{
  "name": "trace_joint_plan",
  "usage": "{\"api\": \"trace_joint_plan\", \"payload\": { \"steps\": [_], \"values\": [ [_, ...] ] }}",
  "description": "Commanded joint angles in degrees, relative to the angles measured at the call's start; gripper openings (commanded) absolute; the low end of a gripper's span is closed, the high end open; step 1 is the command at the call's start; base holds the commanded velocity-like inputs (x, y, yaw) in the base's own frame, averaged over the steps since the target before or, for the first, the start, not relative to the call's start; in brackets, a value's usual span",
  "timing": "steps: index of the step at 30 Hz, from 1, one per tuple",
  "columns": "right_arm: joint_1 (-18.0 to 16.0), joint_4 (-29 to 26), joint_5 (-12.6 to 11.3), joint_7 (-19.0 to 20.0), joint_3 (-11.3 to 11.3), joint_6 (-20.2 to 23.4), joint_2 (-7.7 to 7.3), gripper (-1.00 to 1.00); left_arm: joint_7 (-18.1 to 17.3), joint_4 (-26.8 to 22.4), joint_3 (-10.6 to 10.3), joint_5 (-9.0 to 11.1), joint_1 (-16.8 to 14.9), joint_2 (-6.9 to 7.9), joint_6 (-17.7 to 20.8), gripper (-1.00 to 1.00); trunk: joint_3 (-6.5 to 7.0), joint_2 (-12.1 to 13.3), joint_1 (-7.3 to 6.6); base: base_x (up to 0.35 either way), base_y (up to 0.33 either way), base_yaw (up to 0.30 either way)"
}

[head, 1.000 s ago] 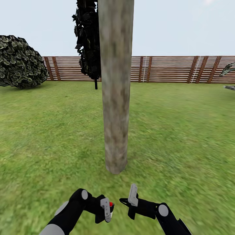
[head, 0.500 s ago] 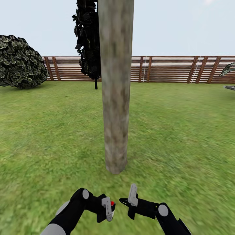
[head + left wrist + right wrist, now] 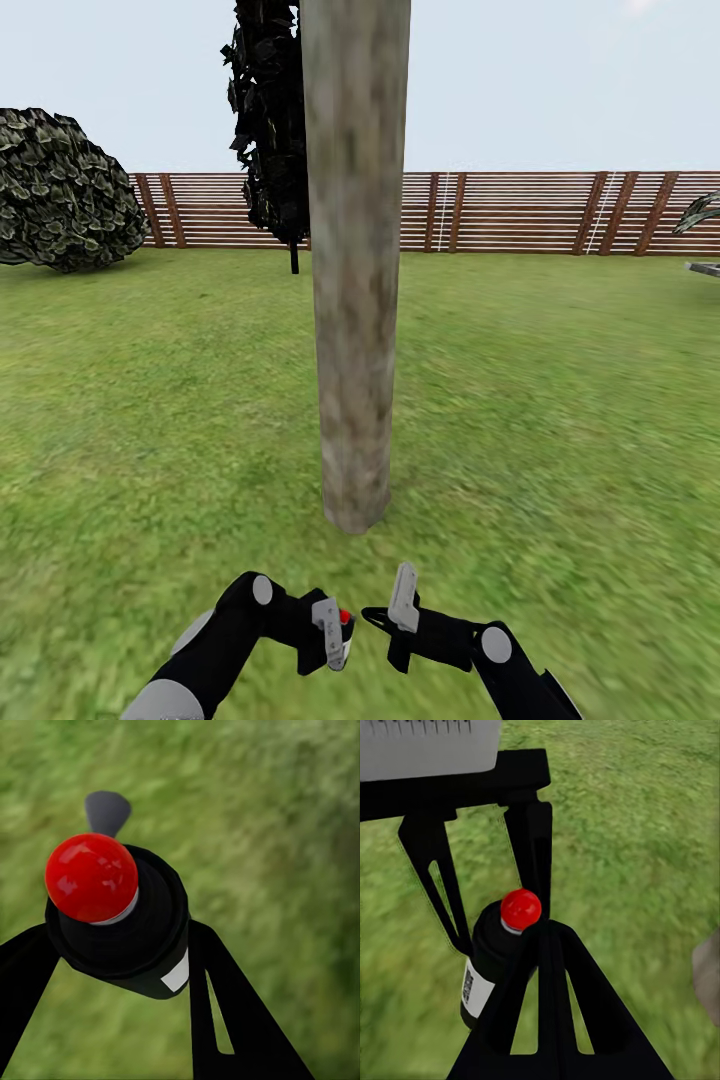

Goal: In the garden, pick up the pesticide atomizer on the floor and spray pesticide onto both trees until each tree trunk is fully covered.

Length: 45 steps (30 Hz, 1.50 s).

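Observation:
A thick grey-beige tree trunk point(image 3: 355, 300) rises from the lawn straight ahead of me; its leaves are out of frame. Just short of its base, my left gripper point(image 3: 330, 636) is shut on the pesticide atomizer point(image 3: 343, 619), a black bottle with a red cap and a white label. That bottle point(image 3: 120, 922) sits between the two black fingers in the left wrist view. My right gripper point(image 3: 373, 614) is shut, its joined tips close beside the atomizer's red cap point(image 3: 520, 909). No haze of specks shows on the bark. The trunk's edge point(image 3: 707, 975) shows in the right wrist view.
Green lawn point(image 3: 560, 400) spreads all around, ringed by a brown slat fence point(image 3: 520, 212). A dark thin-trunked tree point(image 3: 272, 130) stands behind the trunk and a round dark bush point(image 3: 62, 192) at far left. A palm frond point(image 3: 700, 212) pokes in at the right edge.
My left gripper with the atomizer has edged slightly right and the right gripper slightly left, bringing them closer together. The tree and the view have not shifted.

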Motion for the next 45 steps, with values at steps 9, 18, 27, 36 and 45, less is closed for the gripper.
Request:
{"api": "trace_joint_plan", "payload": {
  "steps": [9,18,27,36,45],
  "values": [
    [-0.02,-0.05,0.45,0.03,-0.11,-0.27,0.02,-1.00,-0.38,0.21,0.02,2.25,-0.08,0.07,-0.22,-1.00,-0.05,-0.02,-0.01,0.000,0.000,0.000],
    [-0.02,-0.05,0.45,0.03,-0.09,-0.27,0.02,-1.00,-0.39,0.30,0.02,2.48,-0.08,0.07,-0.23,-1.00,-0.05,-0.02,-0.01,0.000,0.000,0.000],
    [-0.02,-0.05,0.45,0.03,-0.08,-0.27,0.03,-1.00,-0.55,0.33,0.04,2.61,-0.08,0.07,-0.30,-1.00,-0.05,-0.02,-0.01,0.000,0.000,0.000],
    [-0.02,0.03,0.45,0.03,-0.11,-0.27,0.02,-1.00,-0.78,0.33,0.02,4.58,-0.13,0.05,-0.37,-1.00,-0.05,-0.02,-0.01,0.000,0.000,0.000],
    [-0.02,0.04,0.45,0.03,-0.09,-0.27,0.02,-1.00,-0.83,0.43,-0.01,5.43,-0.16,0.07,-0.41,-1.00,-0.05,-0.02,-0.01,0.000,0.000,0.000]
  ]
}}
